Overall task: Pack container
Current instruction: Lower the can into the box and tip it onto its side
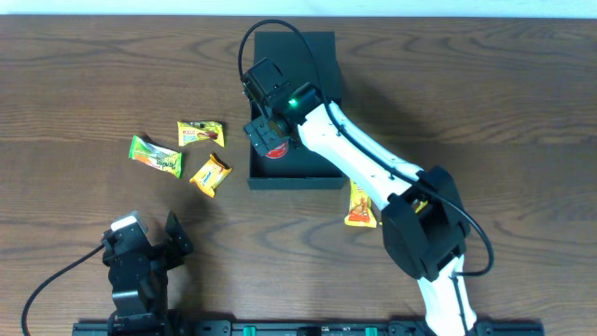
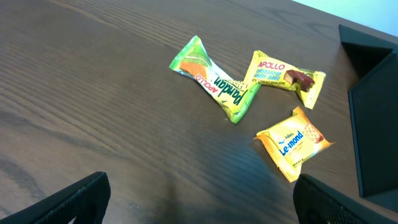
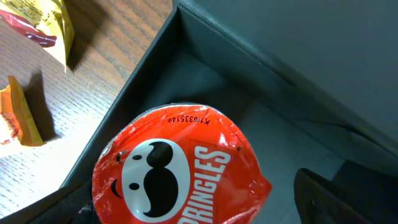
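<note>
The container point(image 1: 294, 183) sits open at the far centre of the table point(image 1: 75, 75). The right gripper point(image 1: 271, 140) is over its interior, fingers flanking a red can point(image 3: 177, 171); grip contact cannot be confirmed. The left gripper point(image 2: 199, 211) is spread wide and empty, near three snack packets point(image 2: 217, 87).

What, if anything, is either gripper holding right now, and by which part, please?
The right gripper is not yet holding the red Pringles can between its open fingers, over the container; the left gripper holds nothing.
</note>
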